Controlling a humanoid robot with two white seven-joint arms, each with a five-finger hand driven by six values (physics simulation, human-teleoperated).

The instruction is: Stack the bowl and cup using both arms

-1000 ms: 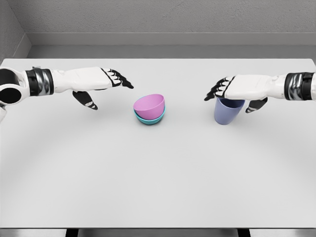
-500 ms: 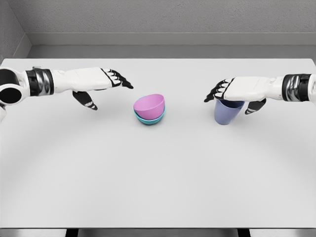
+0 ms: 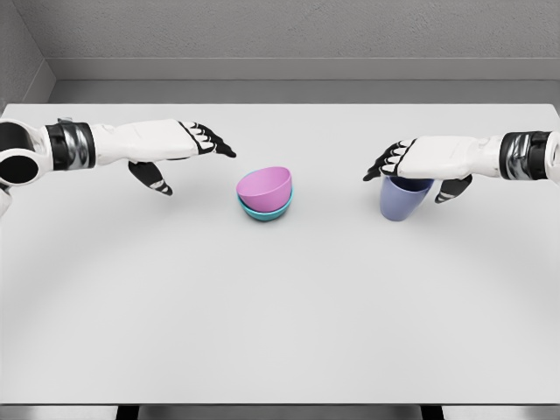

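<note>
Seen from the robot's head, a white table point(image 3: 280, 332) fills most of the view, with a grey wall behind it. Near the middle of the table sits a pink bowl point(image 3: 263, 185), tilted and nested inside a teal bowl point(image 3: 265, 211) that rests on the tabletop. To the right, well apart from the bowls, a blue-violet cup point(image 3: 403, 199) stands upright on the table.

The left hand point(image 3: 179, 144) comes in from the left edge on a white arm with a dark banded wrist. It hovers palm down, to the left of the bowls and apart from them. Its dark-tipped fingers point(image 3: 213, 140) are extended and relaxed, pointing toward the centre, with the thumb hanging below; it holds nothing.

The right hand point(image 3: 420, 162) comes in from the right edge and lies over the cup's rim, covering part of its opening. Its fingers point(image 3: 383, 164) reach out past the cup to the left and droop slightly, while the thumb shows at the cup's right side. Whether the hand actually grips the cup cannot be told from this view.
</note>
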